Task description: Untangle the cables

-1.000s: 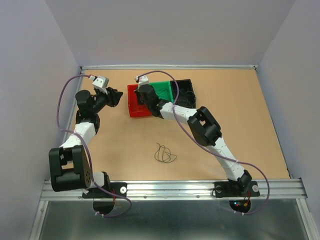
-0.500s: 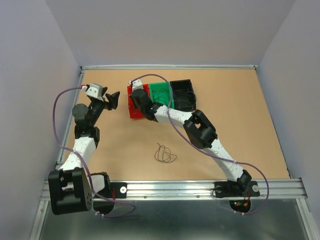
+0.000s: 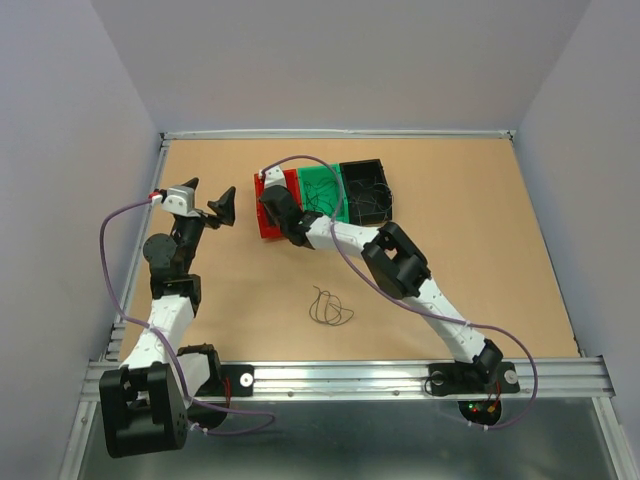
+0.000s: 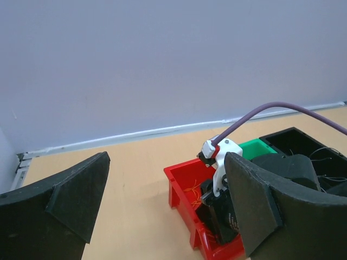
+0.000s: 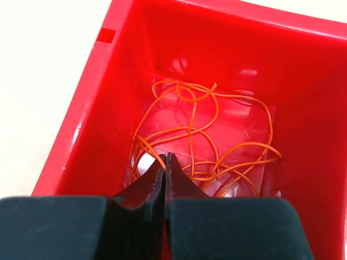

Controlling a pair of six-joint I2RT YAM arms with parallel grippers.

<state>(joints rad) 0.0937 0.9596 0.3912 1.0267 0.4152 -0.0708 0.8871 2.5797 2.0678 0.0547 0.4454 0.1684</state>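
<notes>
We are binning orange cables (image 5: 199,135): right gripper (image 5: 164,162) pressed together inside red bin (image 5: 92,108), left gripper (image 4: 165,179) spread wide; dark tangle (image 3: 328,308) needing pickup next.

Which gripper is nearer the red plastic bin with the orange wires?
Right. The right gripper, jaws shut, points down into the red plastic bin, tips close to the thin orange wires. The left gripper, open, hangs off the bin's left side, apart from it.

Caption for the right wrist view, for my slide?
Closed right gripper above orange wires coiled in the red bin.
</notes>
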